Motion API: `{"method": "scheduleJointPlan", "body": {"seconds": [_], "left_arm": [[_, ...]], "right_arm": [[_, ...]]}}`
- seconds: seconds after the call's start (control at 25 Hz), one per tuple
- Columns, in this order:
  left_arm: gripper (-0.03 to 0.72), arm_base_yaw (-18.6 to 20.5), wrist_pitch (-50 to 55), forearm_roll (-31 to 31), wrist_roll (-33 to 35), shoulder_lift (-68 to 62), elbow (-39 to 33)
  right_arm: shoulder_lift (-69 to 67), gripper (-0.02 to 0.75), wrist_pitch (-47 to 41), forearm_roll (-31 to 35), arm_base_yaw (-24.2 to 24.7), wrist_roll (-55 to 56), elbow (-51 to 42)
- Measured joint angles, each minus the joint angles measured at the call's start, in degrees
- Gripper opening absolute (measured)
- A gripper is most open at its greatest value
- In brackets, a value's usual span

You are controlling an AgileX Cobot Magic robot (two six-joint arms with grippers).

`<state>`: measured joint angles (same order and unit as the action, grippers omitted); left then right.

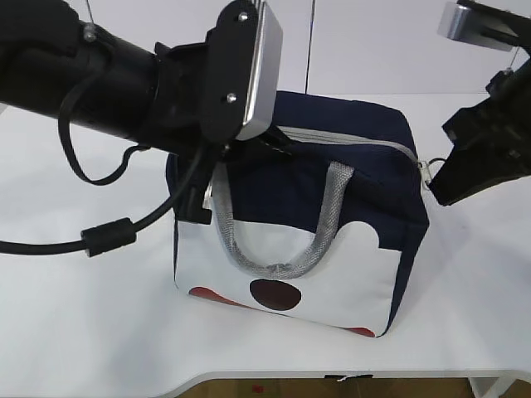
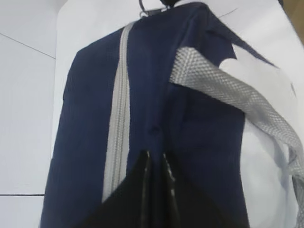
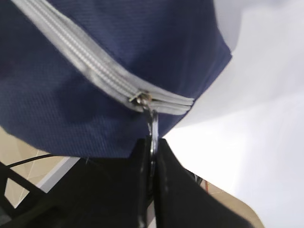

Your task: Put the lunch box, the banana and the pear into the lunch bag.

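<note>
The navy lunch bag (image 1: 332, 157) stands mid-table, its white side with red and dark-brown ovals facing me. Its grey zipper (image 1: 348, 139) runs closed along the top. My left gripper (image 2: 155, 154) is shut, pinching a fold of the bag's navy top fabric (image 2: 90, 118) just in front of the zipper (image 2: 121, 95); in the exterior view its dark tips show just past the wrist. My right gripper (image 3: 153, 142) is shut on the metal ring pull (image 3: 152, 126) at the zipper's end, by the bag's right corner (image 1: 426, 170). The lunch box, banana and pear are out of view.
The grey webbing handle (image 1: 328, 215) hangs down the white side. The left arm's black cable (image 1: 108, 236) loops low over the white table (image 1: 83, 315) left of the bag. The table's front edge (image 1: 348, 377) is close below the bag.
</note>
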<state>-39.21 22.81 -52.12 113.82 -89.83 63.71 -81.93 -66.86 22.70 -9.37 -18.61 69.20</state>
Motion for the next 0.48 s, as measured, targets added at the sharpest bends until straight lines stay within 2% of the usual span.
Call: {"method": "scheduleJointPlan", "body": {"seconds": [0.24, 0.48], "left_arm": [[-0.001, 0.00, -0.28, 1.07, 0.11, 0.00, 0.00], [-0.001, 0.00, -0.37, 1.20, 0.11, 0.00, 0.00]], "right_arm": [[1.01, 0.006, -0.33, -5.75, 0.00, 4.48, 0.00], [1.01, 0.006, -0.33, -6.31, 0.00, 5.57, 0.00]]}}
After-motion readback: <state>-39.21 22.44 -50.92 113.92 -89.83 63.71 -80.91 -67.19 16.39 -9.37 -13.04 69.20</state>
